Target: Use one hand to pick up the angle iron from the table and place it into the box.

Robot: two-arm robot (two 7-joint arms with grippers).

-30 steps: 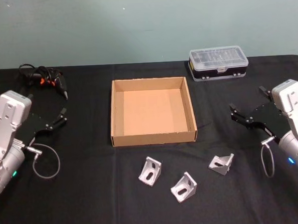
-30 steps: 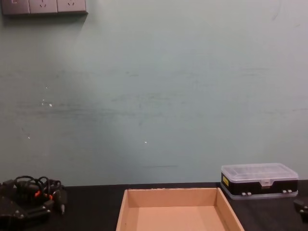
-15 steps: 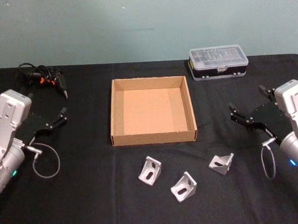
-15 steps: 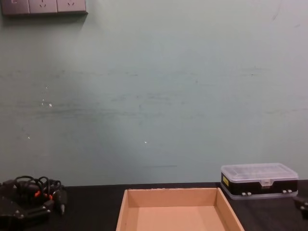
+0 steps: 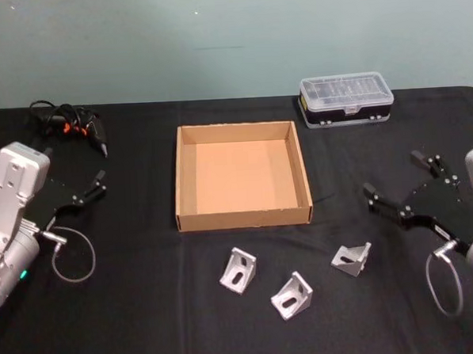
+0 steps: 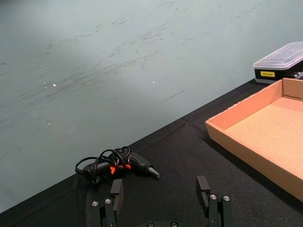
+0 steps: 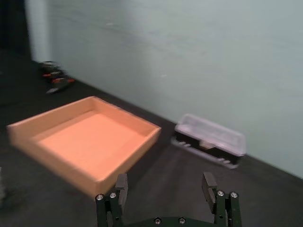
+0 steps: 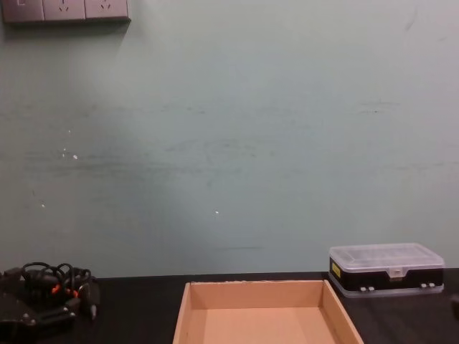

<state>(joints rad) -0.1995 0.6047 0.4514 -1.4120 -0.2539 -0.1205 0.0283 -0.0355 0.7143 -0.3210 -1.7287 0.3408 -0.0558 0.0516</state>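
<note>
Currently: approach step, by judgement. Three angle irons (image 5: 292,295) on desk (image 5: 148,308), just before empty box (image 5: 244,219). Right pincer (image 5: 393,174) released, hovering near rightmost iron (image 5: 352,259); left pincer (image 5: 90,188) released, parked at desk's left side. Next, likely: lower, straddle iron, clench.

Overall level: moderate; no hard beam is seen in the head or chest views.
Source: diffuse light from overhead is suggested – shadows are short and soft-edged.
Wall (image 8: 229,143): darker toward the left, with no hot spots.
Table (image 5: 149,324): most light is swallowed by the matte black, so almost no surface detail is given.
Box (image 5: 243,219): the floor is lit brighter than the inner walls.
Angle irons (image 5: 239,270): pale highlights are carried on the upturned faces – no harsh glare.
Plastic case (image 5: 345,88): a mild sheen is shown on the clear lid.
Right wrist view: one corner is left in deep shade.
</note>
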